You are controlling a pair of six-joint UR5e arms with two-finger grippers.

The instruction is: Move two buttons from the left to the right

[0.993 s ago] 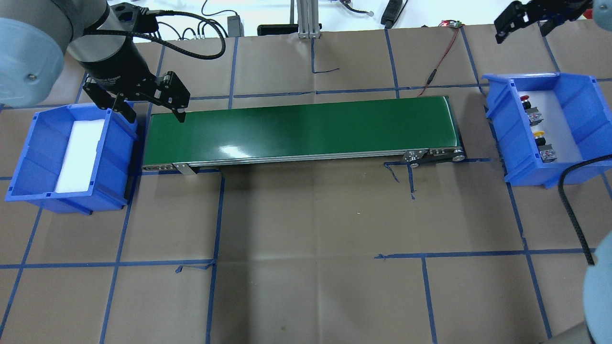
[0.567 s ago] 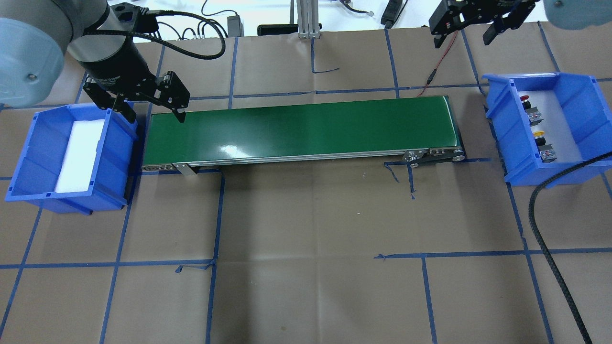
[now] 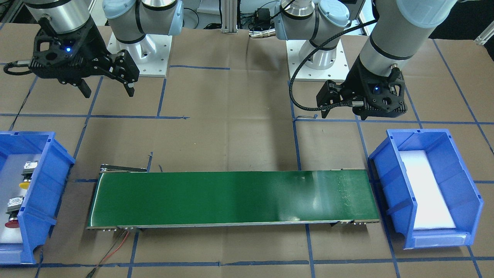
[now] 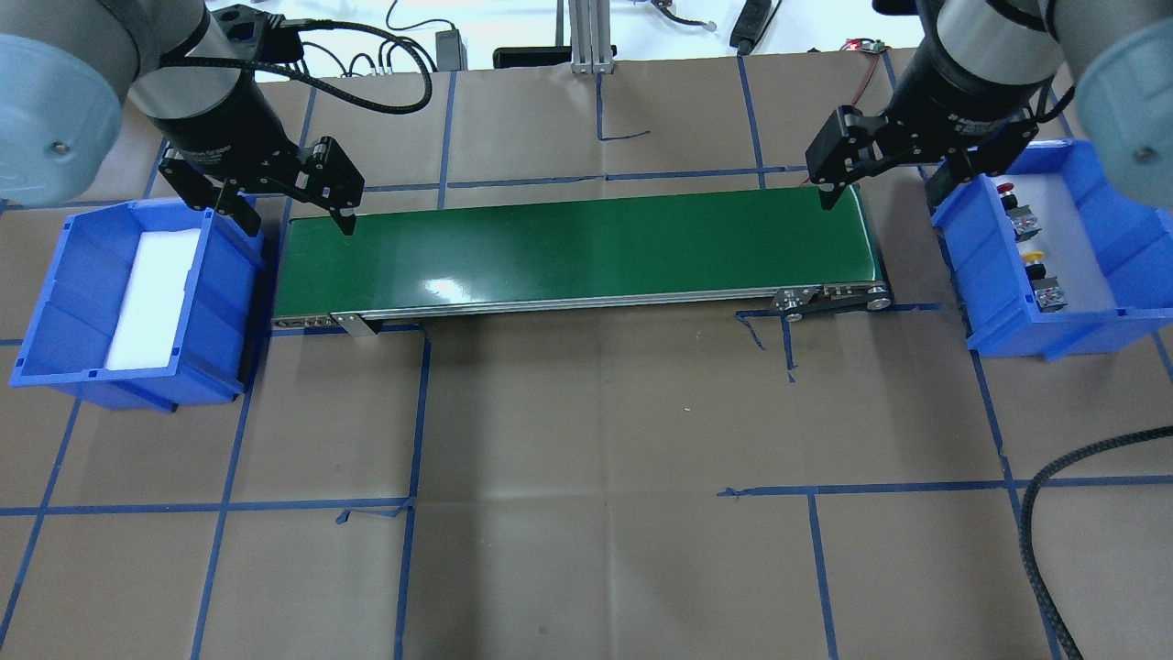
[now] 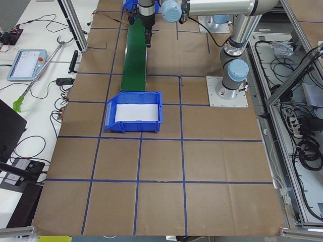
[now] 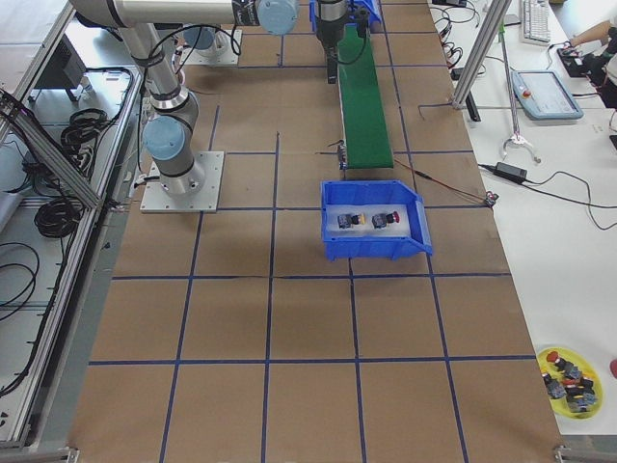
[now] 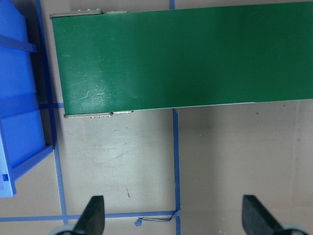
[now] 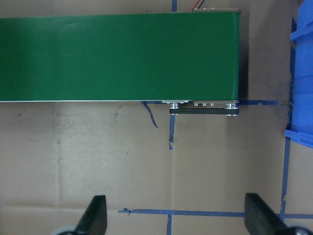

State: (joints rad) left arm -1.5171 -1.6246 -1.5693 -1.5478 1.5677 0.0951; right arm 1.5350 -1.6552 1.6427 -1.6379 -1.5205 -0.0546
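The red-capped button (image 4: 1008, 192) and the yellow-capped button (image 4: 1033, 259) lie in the right blue bin (image 4: 1003, 341). Both also show in the front view, yellow (image 3: 24, 185) and red (image 3: 13, 223). My right gripper (image 4: 885, 190) is open and empty. It hovers over the bare table in front of the right part of the green conveyor belt (image 4: 577, 252), and it shows in the front view (image 3: 107, 91). My left gripper (image 4: 297, 218) is open and empty over the bare table in front of the belt's left part, beside the left blue bin (image 4: 55, 275), which holds only a white foam pad (image 4: 154, 298).
Cables, a red wire (image 4: 848, 110) and an aluminium post (image 4: 589, 37) lie along the table's far edge. A black cable (image 4: 1040, 513) loops at the front right. A yellow dish of spare buttons (image 6: 569, 379) sits on the side bench.
My right arm has swung in from the far right corner to hover over the bare table in front of the belt's right part. The left arm has not moved.
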